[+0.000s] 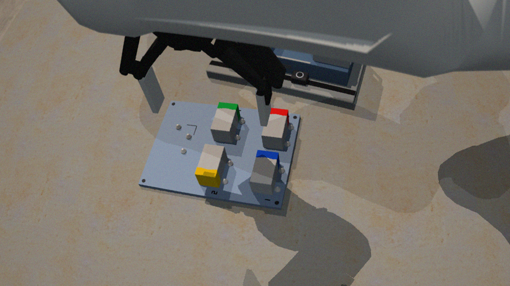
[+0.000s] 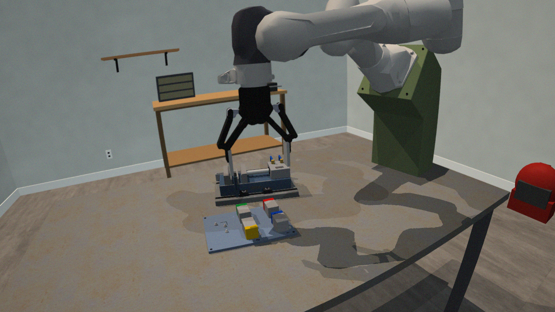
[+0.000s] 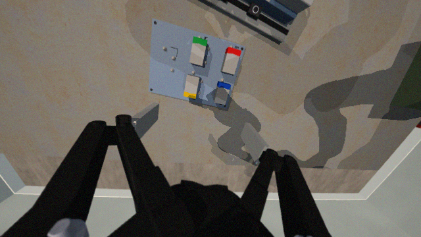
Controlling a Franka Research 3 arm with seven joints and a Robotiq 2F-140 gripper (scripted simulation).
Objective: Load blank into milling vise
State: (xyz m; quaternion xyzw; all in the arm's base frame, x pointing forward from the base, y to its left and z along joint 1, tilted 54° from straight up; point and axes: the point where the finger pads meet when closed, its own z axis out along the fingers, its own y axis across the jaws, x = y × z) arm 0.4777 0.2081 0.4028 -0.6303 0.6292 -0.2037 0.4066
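Observation:
The grey blank with the blue end [image 1: 266,170] lies on the blue-grey infeed plate [image 1: 226,150], at its near right corner, in shadow. It also shows in the exterior view [image 2: 280,219] and in the wrist view [image 3: 222,93]. The milling vise [image 2: 254,179] stands behind the plate, its jaws apart and nothing between them. My gripper [image 2: 256,155] hangs high above the plate and vise, fully open and empty. In the top view the arm hides most of the vise [image 1: 314,74].
Three other blanks lie on the plate: green end [image 1: 225,121], red end [image 1: 276,130], yellow end [image 1: 210,165]. Small pins stand up from the plate beside each blank. A green pedestal [image 2: 403,116] carries the arm at the right. A red object [image 2: 533,192] sits at the far right.

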